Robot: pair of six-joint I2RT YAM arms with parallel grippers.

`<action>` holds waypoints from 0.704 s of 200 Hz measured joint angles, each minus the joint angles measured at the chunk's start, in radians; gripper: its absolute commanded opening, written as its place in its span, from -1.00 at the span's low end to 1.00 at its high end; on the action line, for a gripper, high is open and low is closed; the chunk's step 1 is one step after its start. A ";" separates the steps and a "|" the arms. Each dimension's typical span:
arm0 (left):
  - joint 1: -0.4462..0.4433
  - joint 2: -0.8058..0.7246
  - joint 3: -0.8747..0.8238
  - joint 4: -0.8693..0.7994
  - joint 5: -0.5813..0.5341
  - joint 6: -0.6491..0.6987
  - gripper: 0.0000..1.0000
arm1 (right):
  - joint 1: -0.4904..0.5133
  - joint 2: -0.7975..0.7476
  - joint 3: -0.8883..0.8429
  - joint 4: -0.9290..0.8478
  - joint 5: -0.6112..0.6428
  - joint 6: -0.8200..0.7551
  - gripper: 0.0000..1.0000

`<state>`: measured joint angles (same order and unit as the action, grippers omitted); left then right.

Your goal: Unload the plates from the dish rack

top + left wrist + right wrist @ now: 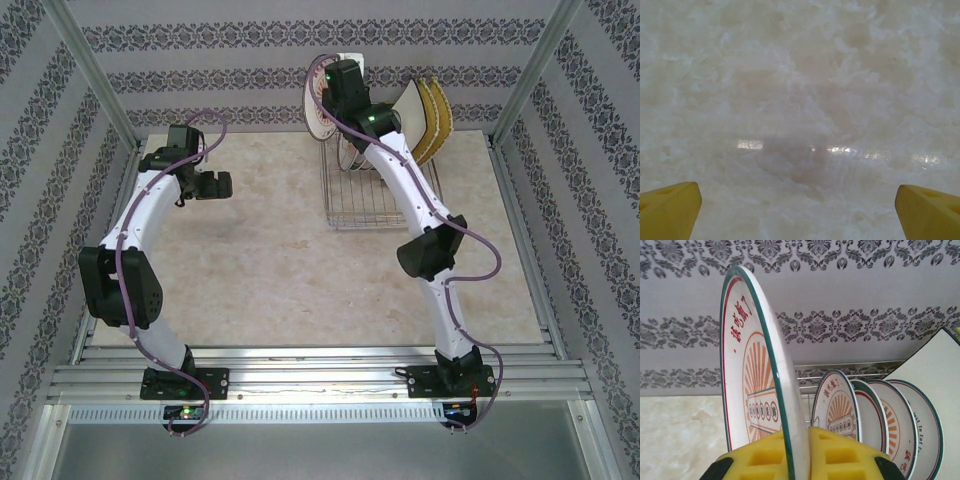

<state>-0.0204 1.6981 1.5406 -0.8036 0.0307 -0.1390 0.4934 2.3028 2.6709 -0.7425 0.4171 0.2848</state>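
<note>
My right gripper (799,452) is shut on the rim of a round white plate (752,370) with a green edge and orange sunburst print, held upright and raised above the dish rack (372,205). In the top view that round plate (315,105) sits left of the gripper (335,95). Four more round plates (837,407) stand in the rack behind, with a white square plate (930,375) at right. Yellow square plates (435,120) lean at the rack's far right end. My left gripper (205,185) hangs open over bare table (800,100), its yellow fingertips (670,212) far apart.
The silver wire rack stands at the back right of the marble table (260,260), close to the patterned back wall (250,80). Aluminium frame posts (90,70) rise at the table's corners. Open tabletop lies left of the rack and toward the front.
</note>
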 measured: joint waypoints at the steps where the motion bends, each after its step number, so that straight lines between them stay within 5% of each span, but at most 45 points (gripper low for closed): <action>1: 0.000 0.000 0.000 0.000 0.000 0.000 0.99 | 0.000 -0.002 -0.003 0.000 -0.001 0.000 -1.00; 35: 0.000 -0.005 -0.008 0.001 0.012 0.000 0.99 | -0.007 -0.120 -0.192 0.025 -0.127 0.009 -1.00; 69: -0.006 -0.005 -0.019 0.003 0.030 0.000 0.99 | -0.043 -0.267 -0.498 0.132 -0.412 0.050 -1.00; 106: -0.006 -0.006 -0.031 0.003 0.046 0.000 0.99 | -0.102 -0.380 -0.899 0.452 -0.791 0.204 -1.00; 141: -0.006 -0.041 -0.063 0.014 0.048 0.000 0.99 | -0.134 -0.381 -1.137 0.771 -1.006 0.389 -1.00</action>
<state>-0.0269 1.6569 1.4780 -0.7898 0.0788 -0.1390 0.3592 1.9213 1.5337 0.0288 -0.5888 0.6735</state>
